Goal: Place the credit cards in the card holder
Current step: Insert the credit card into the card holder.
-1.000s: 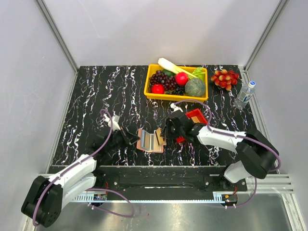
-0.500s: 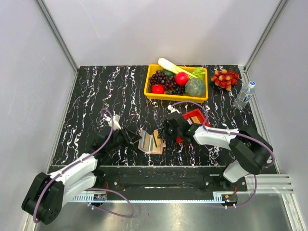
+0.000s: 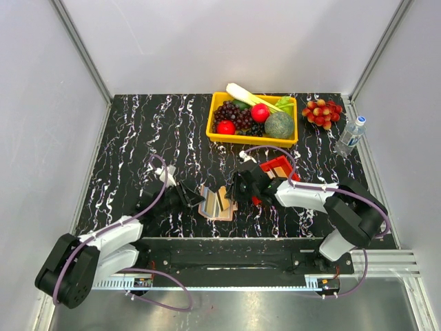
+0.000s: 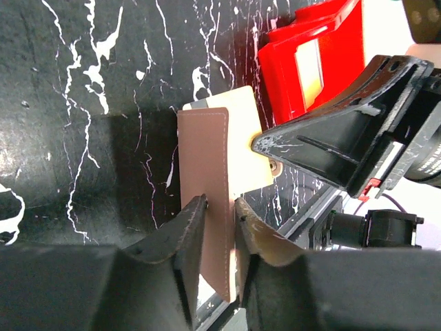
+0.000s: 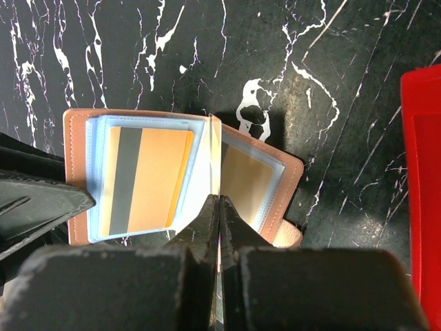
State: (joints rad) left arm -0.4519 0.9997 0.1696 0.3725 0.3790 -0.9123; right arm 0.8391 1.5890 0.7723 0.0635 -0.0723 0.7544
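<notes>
The wallet lies open on the counter between the two arms, lining upward. The left gripper is closing on the wallet's left cover edge. The right gripper is closed on a thin card, held on edge over the wallet's fold. A striped gold card sits in the left sleeve and a tan card in the right. A red tray lies just behind the right gripper. A yellow basket of fruit, grapes and a bottle stand well back.
</notes>
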